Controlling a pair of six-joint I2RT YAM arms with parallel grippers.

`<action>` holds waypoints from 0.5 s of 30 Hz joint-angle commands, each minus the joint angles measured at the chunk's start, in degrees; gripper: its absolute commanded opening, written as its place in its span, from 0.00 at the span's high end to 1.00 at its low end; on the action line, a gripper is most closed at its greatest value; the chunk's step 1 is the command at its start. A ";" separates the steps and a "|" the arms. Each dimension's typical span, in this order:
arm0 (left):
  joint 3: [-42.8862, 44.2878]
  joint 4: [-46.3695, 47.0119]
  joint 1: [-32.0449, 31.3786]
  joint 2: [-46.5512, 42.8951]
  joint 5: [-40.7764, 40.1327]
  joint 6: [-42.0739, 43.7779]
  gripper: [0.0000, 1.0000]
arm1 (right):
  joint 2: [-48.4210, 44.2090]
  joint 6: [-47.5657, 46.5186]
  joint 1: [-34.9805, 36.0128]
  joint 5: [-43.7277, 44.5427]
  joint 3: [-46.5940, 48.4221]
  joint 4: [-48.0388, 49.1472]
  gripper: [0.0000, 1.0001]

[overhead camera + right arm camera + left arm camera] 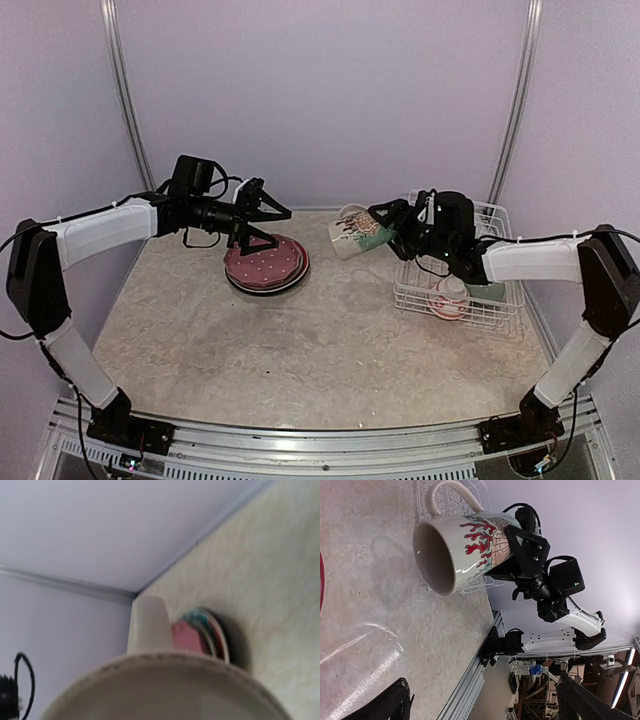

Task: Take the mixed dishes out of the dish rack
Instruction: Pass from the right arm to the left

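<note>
My right gripper (385, 222) is shut on the tall cream patterned mug (352, 232) and holds it tipped in the air, just left of the white wire dish rack (503, 237). In the left wrist view the mug (455, 545) lies on its side, mouth toward the camera, with the right gripper (522, 550) clamped on its base end. In the right wrist view the mug rim (165, 690) fills the bottom and hides the fingers. A white-pink bowl (450, 297) and a mint green bowl (491, 292) sit in the rack. My left gripper (272, 222) is open and empty above the stacked plates (266, 266), pink dotted plate on top.
The plate stack also shows in the right wrist view (202, 635), on the marble tabletop near the back wall. The rack (457, 500) shows behind the mug in the left wrist view. The table's metal front rail (470, 680) runs along the near edge.
</note>
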 commanded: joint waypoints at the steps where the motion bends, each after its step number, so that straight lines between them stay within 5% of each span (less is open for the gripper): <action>1: -2.13 7.07 0.89 2.05 2.09 -3.39 0.05 | 4.95 6.59 3.04 -3.56 5.16 18.50 1.00; 15: -7.94 20.18 1.34 4.31 0.91 -10.29 0.13 | 18.61 14.38 9.77 -4.60 14.87 28.46 1.00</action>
